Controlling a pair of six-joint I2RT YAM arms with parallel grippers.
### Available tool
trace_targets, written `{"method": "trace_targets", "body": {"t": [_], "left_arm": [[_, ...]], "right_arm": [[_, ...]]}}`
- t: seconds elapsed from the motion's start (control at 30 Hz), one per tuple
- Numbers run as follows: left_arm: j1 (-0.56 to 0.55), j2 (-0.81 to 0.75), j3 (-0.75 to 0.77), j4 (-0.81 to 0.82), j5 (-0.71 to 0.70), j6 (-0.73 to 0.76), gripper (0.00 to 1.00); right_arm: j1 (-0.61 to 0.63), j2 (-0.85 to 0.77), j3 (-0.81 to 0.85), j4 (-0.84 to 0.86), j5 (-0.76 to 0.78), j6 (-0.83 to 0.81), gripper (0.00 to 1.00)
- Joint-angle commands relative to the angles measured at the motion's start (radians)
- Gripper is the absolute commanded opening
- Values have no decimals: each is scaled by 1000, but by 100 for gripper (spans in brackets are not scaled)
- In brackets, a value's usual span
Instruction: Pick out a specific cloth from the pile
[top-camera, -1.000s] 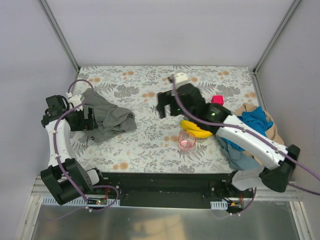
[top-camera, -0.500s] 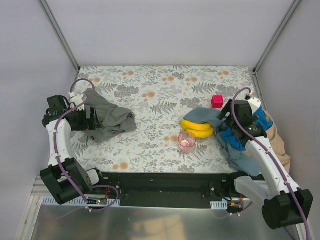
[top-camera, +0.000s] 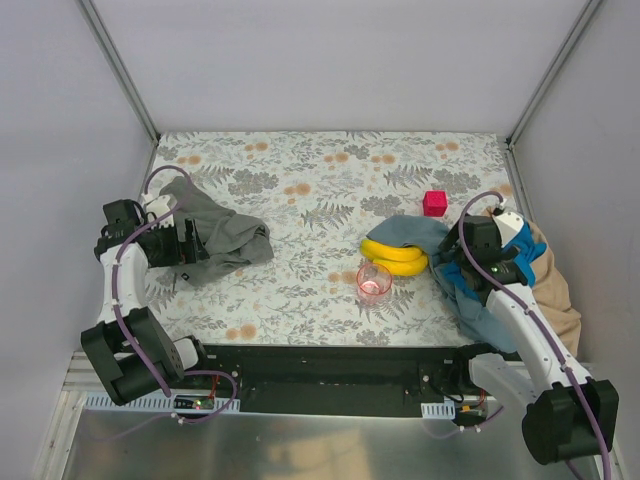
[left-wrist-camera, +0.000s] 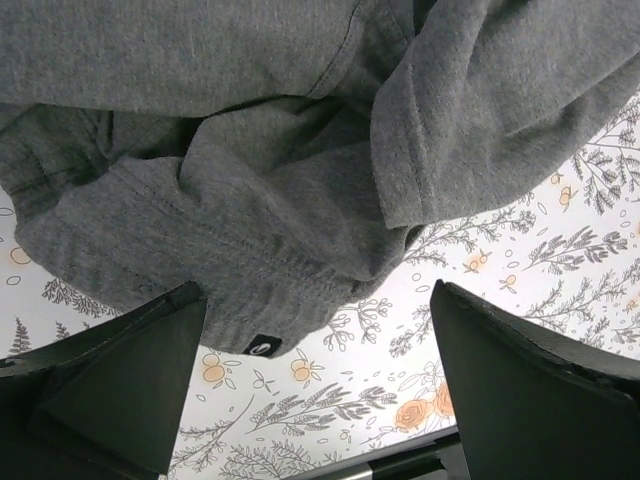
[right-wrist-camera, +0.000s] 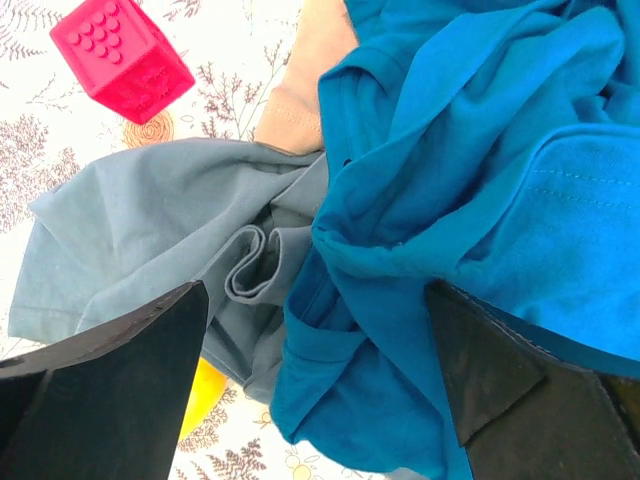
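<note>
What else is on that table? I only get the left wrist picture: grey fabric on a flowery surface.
Observer: From the top view, a pile of bright blue, tan and slate blue-grey cloths sits at the table's right edge.
Operator: Anything that isn't cloth?
Observer: A banana bunch, with the slate blue-grey cloth's corner draped over it.
Operator: Is the other arm holding something?
Observer: No; the right arm's fingers stand wide apart over the bright blue cloth, empty.
</note>
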Motion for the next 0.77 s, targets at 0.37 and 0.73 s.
{"method": "trace_targets", "body": {"t": [0.37, 0.73], "left_arm": [[-6, -4, -26, 62, 19, -15, 99], [-6, 1, -32, 63, 4, -8, 99]], "right_arm": [[-6, -27, -10, 62, 53, -19, 99], [-4, -12, -13, 62, 44, -22, 99]]}}
